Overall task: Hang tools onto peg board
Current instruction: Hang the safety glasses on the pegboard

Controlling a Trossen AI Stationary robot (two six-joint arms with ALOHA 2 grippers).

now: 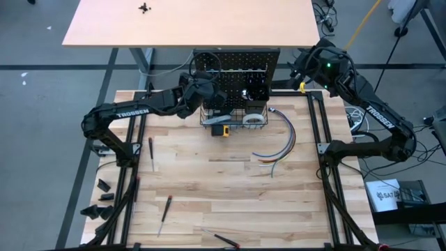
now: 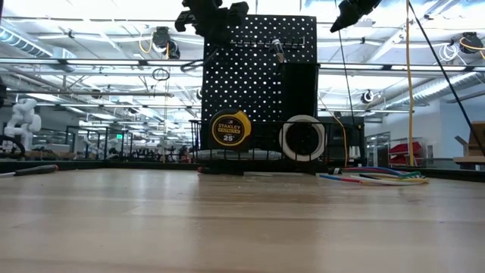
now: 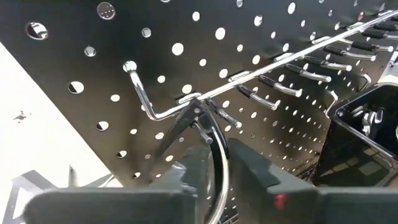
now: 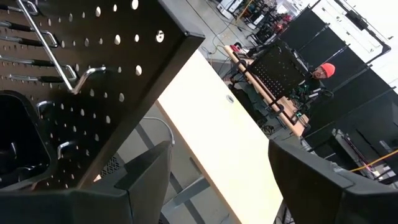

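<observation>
Fingers of left gripper (image 3: 208, 155) pinching thin silver tool (image 3: 214, 140) at hook, black perforated peg board (image 1: 237, 66) top centre, right gripper (image 4: 217, 180) spread beside board edge.

Silver tool (image 3: 214, 155) at peg board (image 3: 261, 37) hook (image 3: 146, 93)

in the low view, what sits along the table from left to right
Screwdriver at the far left → yellow tape measure → white tape roll → bundle of coloured wires at the right.
</observation>
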